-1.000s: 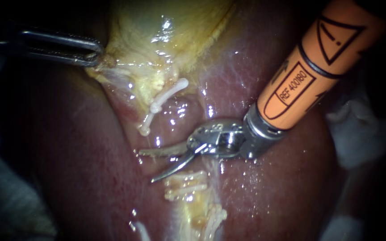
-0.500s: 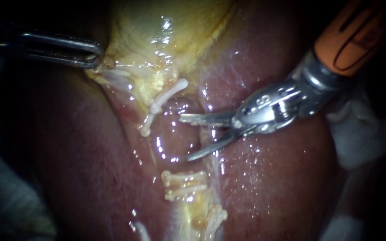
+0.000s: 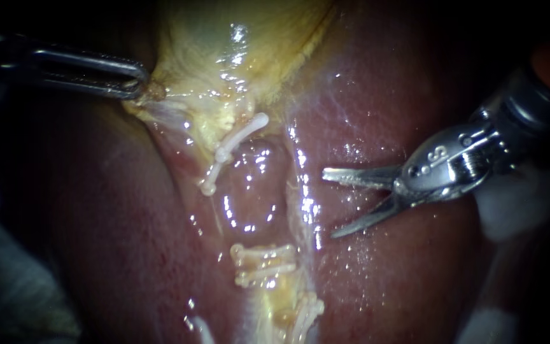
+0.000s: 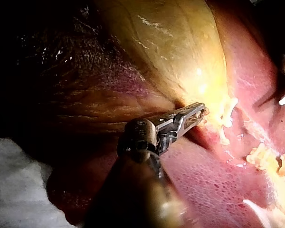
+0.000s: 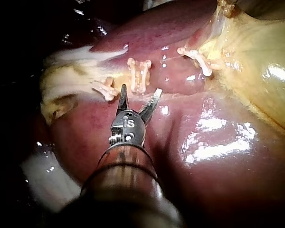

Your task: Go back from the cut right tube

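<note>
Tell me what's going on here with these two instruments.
The left instrument grips the edge of the gallbladder. The right instrument, with its blades open and holding nothing, hangs over the liver. It is off to the side of the white clips and touches none of them.

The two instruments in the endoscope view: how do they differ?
The left instrument has its end effector shut on the gallbladder's edge; the right instrument has its open, holding nothing. The left's is slotted and blunt; the right's has thin pointed blades. The left lies at the gallbladder; the right hangs over the liver, clear of the clips. Both are slender metal.
</note>
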`<control>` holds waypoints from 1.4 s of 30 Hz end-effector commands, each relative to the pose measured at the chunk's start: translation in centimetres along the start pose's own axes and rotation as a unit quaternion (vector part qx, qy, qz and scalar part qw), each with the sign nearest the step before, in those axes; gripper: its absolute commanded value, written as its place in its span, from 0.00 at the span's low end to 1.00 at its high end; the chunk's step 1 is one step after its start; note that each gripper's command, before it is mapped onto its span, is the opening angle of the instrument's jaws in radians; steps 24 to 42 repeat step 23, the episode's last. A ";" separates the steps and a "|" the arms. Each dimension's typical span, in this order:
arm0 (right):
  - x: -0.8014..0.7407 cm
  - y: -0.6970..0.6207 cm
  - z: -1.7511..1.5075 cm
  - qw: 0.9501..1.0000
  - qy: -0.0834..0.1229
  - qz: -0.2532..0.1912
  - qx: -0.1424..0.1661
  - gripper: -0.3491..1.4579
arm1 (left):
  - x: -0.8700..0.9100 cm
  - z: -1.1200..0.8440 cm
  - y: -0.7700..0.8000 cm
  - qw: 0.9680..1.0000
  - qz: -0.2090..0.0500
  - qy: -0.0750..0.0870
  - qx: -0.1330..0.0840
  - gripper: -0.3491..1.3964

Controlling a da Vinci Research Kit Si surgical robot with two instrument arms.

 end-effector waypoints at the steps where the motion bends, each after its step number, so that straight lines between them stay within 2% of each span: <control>1: 0.00 0.00 -0.02 1.000 -0.001 0.004 -0.003 0.99 | -0.02 0.05 0.00 1.000 0.000 0.000 0.003 0.00; 10: -0.03 0.01 -0.09 1.000 -0.002 0.006 -0.004 0.99 | -0.22 0.59 -0.17 1.000 0.012 -0.011 0.000 0.00; 13: -0.04 0.01 -0.10 1.000 -0.001 0.005 -0.003 0.99 | -0.25 0.67 -0.22 1.000 0.017 -0.015 -0.002 0.00; 23: -0.04 0.01 -0.10 1.000 -0.002 0.006 -0.004 0.99 | -0.24 0.65 -0.25 0.999 0.022 -0.021 -0.010 0.00; 42: -0.04 0.01 -0.10 1.000 -0.002 0.006 -0.004 0.99 | -0.24 0.65 -0.25 0.999 0.022 -0.021 -0.010 0.00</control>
